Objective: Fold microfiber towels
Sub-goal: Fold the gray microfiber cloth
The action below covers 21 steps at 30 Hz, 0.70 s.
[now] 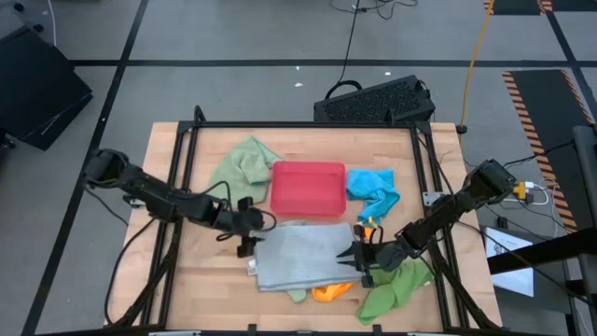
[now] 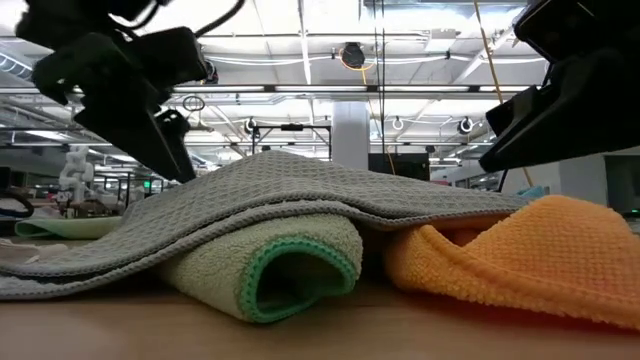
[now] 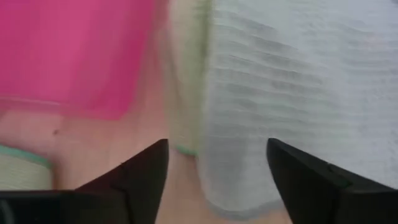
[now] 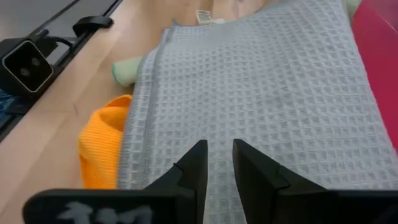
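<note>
A grey-blue waffle towel (image 1: pixel 300 257) lies spread flat at the table's near middle. It rests partly on a rolled sage green towel (image 2: pixel 270 270) and an orange towel (image 2: pixel 520 250). My left gripper (image 1: pixel 247 233) is open wide at the grey-blue towel's left edge (image 3: pixel 217 124). My right gripper (image 1: pixel 359 257) is over the towel's right edge, pointing toward the table's left. Its fingers (image 4: pixel 219 162) stand a narrow gap apart, with flat cloth showing between them. Another sage green towel (image 1: pixel 244 163), a bright blue one (image 1: pixel 373 191) and a bright green one (image 1: pixel 396 287) lie around. My left gripper stands open over the grey-blue towel's left edge; I cannot tell whether its fingertips touch the cloth. My right gripper stands over the towel's right part (image 4: pixel 217 134) with no cloth bunched between its fingers; I cannot tell whether the fingertips touch it.
A rigid red tray (image 1: pixel 308 187) stands just beyond the grey-blue towel, at the table's middle. A black frame rail (image 1: pixel 177 187) runs along the table's sides. A small black camera block (image 4: pixel 26 65) sits on the near edge. Bare wood (image 1: pixel 215 271) lies near left.
</note>
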Available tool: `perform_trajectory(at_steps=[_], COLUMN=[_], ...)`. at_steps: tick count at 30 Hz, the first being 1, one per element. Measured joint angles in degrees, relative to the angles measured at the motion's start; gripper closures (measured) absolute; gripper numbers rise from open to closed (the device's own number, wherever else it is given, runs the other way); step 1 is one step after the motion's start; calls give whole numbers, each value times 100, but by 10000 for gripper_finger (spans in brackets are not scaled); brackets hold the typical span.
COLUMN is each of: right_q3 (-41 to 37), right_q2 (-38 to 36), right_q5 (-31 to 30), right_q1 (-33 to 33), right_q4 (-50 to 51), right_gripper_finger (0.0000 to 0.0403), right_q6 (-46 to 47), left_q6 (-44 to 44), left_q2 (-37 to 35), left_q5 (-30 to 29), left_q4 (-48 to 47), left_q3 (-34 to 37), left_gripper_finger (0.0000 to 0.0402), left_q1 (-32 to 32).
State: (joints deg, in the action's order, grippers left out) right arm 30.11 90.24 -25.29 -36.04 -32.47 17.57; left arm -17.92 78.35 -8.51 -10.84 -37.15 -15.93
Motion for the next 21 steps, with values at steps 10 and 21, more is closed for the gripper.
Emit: perform_trajectory(at_steps=[10, 21], right_q3=[0, 233], right_q2=[0, 2], right_q5=[1, -6], right_q1=[24, 616], right_q4=[4, -746], right_gripper_finger=[337, 337], right_q6=[18, -242], left_q6=[610, 440], left_q2=[19, -57], left_q5=[1631, 1549], left_q4=[1135, 1473], left_q3=[720, 971], left_gripper_finger=[137, 347], left_q1=[534, 170])
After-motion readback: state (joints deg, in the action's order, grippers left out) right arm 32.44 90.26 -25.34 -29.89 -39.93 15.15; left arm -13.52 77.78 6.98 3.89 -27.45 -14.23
